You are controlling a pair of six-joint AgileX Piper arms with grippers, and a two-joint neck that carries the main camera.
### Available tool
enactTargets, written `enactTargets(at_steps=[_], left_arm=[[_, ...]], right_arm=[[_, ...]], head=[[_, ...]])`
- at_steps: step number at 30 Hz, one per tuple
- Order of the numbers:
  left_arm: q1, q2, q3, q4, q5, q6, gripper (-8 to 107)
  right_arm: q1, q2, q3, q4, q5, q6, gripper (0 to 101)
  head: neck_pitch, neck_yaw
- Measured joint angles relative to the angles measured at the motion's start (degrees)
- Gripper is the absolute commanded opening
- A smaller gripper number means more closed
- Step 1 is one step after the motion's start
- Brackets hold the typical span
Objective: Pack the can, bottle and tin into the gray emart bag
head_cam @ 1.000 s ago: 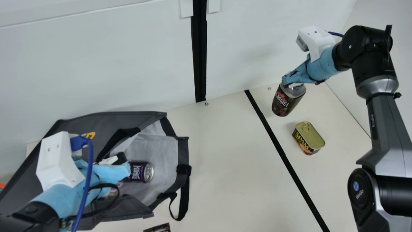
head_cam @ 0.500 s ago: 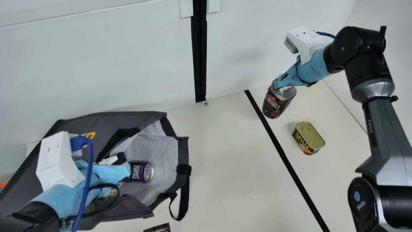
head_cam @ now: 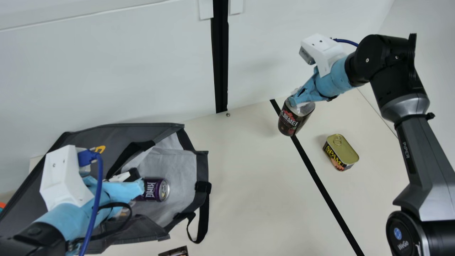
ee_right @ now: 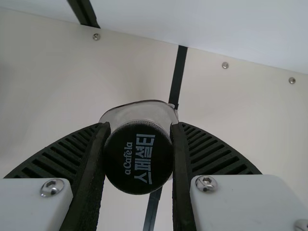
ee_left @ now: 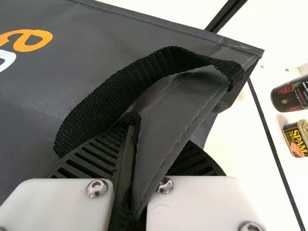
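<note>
Your right hand [head_cam: 299, 102] holds the dark plastic bottle [head_cam: 293, 119], right of the gray fabric emart bag [head_cam: 110, 133]. Your left hand [head_cam: 138, 180] pinches the bag's rim. The purple metal can [head_cam: 153, 189] lies inside the bag; well right of the bag is the gold-lidded rectangular tin [head_cam: 343, 150].

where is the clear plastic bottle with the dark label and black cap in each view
Main view: the clear plastic bottle with dark label and black cap is right of centre.
Left wrist view: right edge, partly cut off.
Right wrist view: centre, cap towards the camera, in the right claw.
Shared landmark: the long black stripe on the table.
</note>
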Motion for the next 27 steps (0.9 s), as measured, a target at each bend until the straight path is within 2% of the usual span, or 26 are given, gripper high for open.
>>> enactTargets(at_steps=[27], left_arm=[[0.0,0.0,0.0,0.0,0.0,0.0,10]], right_arm=[[11.0,-10.3,12.3,-2.0,-2.1,1.9,0]], head=[[0.0,0.0]])
